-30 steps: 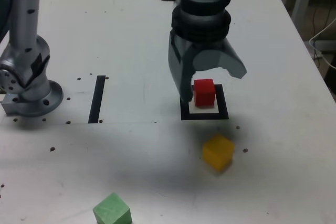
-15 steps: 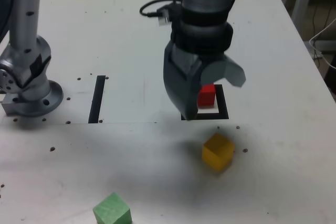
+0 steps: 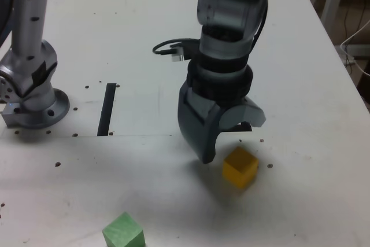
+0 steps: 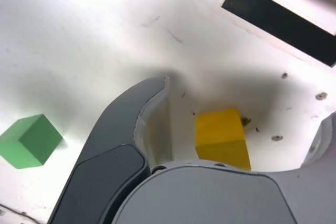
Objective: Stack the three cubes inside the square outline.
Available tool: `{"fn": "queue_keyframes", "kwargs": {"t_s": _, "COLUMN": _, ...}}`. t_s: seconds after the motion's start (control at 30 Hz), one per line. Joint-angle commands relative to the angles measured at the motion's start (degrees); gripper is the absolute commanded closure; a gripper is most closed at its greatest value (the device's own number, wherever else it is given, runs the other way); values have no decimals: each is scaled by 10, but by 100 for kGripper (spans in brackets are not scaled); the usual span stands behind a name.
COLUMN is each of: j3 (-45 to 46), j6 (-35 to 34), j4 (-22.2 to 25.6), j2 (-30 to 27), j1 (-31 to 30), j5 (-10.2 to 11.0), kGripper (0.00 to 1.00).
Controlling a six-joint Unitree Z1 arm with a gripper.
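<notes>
The white desk (image 3: 115, 44) carries everything. The end effector (image 3: 226, 143) hangs with jaws spread wide, empty, just above the yellow cube (image 3: 240, 166), which sits between them in the wrist view. The outline (image 4: 283, 17) lies just beyond, mostly hidden in the exterior view. The green cube (image 3: 123, 231) sits well apart, near the front edge.

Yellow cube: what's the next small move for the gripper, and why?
Probably lower straight down and close on the yellow cube. The gripper is open and empty, and the wrist view shows the cube between its fingers, resting on the table. The square outline lies just beyond, so a short carry follows.
</notes>
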Motion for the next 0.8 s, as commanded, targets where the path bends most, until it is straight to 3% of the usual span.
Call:
{"fn": "queue_keyframes", "kwargs": {"t_s": 0.0, "j3": 1, "j6": -12, "j4": -3, "j2": 7, "j1": -1, "j5": 0, "kGripper": 1}}
{"fn": "queue_keyframes", "kwargs": {"t_s": 0.43, "j3": -47, "j6": -62, "j4": -3, "j2": 44, "j1": -30, "j5": -8, "kGripper": 2}}
{"fn": "queue_keyframes", "kwargs": {"t_s": 0.77, "j3": -55, "j6": -69, "j4": -16, "j2": 68, "j1": -39, "j5": -32, "kGripper": 11}}
